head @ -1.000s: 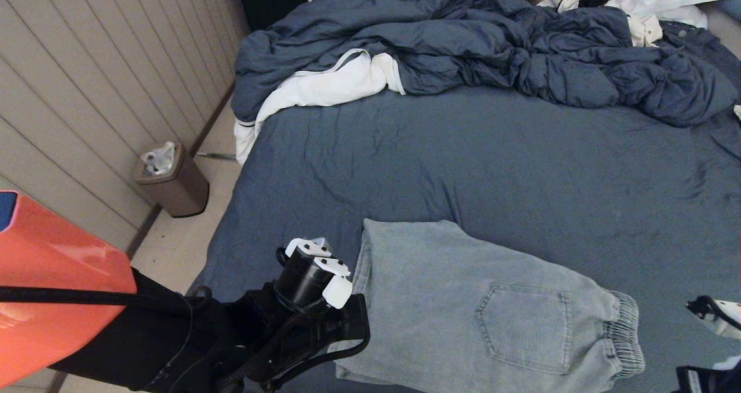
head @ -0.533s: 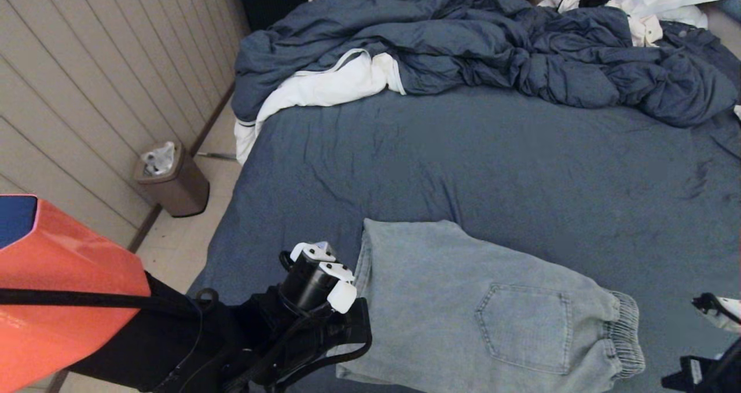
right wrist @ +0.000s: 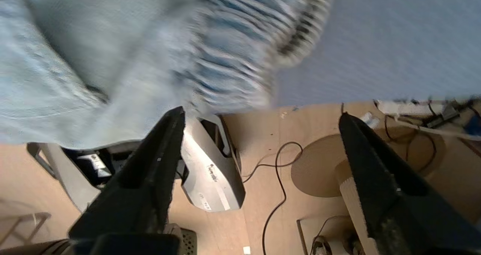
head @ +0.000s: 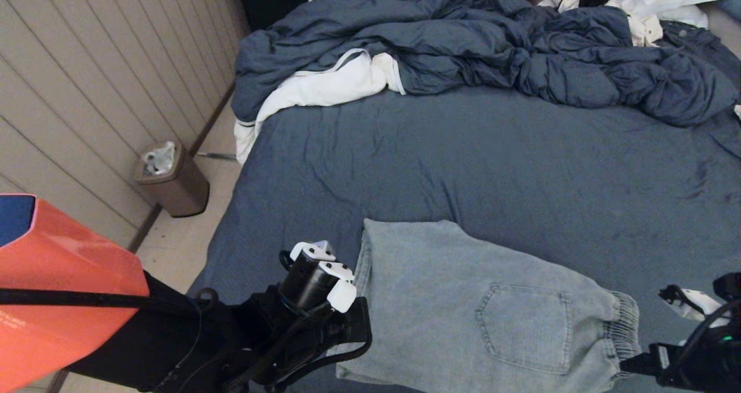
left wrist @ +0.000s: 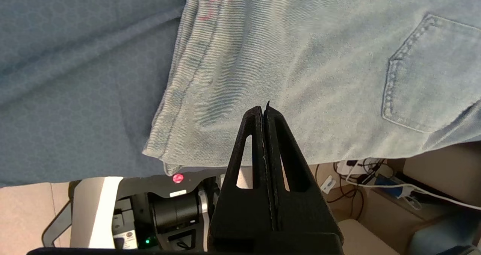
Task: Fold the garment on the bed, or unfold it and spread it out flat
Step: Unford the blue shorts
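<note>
Our right gripper (right wrist: 259, 119) has swung in, fingers now wide, beside the garment (head: 463, 300) at the bed's (head: 492, 150) near edge; our left gripper (left wrist: 265, 110) stays pinched empty.

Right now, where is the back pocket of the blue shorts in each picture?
Head view: the pocket sits low and right of centre on the shorts, close to the ribbed waistband.
Left wrist view: the pocket is at the right edge, beyond the shut left gripper.
Right wrist view: the pocket is partly in it, at the left edge, left of the waistband.
Shared landmark: the dark blue bed sheet.
</note>
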`<state>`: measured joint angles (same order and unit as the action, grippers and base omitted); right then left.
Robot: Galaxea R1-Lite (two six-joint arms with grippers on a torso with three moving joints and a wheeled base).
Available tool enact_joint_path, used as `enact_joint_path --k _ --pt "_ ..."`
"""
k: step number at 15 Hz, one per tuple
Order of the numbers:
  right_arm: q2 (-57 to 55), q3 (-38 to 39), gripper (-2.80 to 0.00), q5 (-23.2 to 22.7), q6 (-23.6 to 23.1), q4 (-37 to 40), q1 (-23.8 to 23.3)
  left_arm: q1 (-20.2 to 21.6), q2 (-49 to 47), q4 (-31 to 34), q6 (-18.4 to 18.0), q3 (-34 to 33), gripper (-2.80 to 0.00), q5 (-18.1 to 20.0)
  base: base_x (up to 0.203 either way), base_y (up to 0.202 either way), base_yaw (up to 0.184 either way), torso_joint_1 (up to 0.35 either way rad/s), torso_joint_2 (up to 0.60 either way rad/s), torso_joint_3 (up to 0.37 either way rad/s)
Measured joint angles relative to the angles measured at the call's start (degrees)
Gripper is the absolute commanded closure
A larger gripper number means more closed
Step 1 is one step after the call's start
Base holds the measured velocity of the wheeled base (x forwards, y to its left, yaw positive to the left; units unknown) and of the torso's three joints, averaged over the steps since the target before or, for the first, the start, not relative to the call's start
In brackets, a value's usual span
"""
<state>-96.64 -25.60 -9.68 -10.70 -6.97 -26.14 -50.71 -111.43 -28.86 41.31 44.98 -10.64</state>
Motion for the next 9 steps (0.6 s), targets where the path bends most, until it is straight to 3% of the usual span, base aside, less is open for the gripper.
enact_joint_path --k 6,7,9 --pt "-6.61 -3.07 -2.8 -0.16 2.13 -5.59 5.6 0.09 -0.41 -0.78 0.02 -0.06 0.0 -0.05 0.0 0.0 0.0 0.0 0.0 0.0" --pt "-8.01 -2.89 0.0 -0.11 2.51 -8.05 6.71 0.09 -0.46 -0.83 0.09 -0.06 0.0 -0.02 0.0 0.0 0.0 0.0 0.0 0.0" --pt "-10.25 -2.63 0.0 -0.07 4.3 -11.45 9.06 0.09 -0.69 -0.8 0.11 -0.03 0.0 -0.02 0.0 0.0 0.0 0.0 0.0 0.0"
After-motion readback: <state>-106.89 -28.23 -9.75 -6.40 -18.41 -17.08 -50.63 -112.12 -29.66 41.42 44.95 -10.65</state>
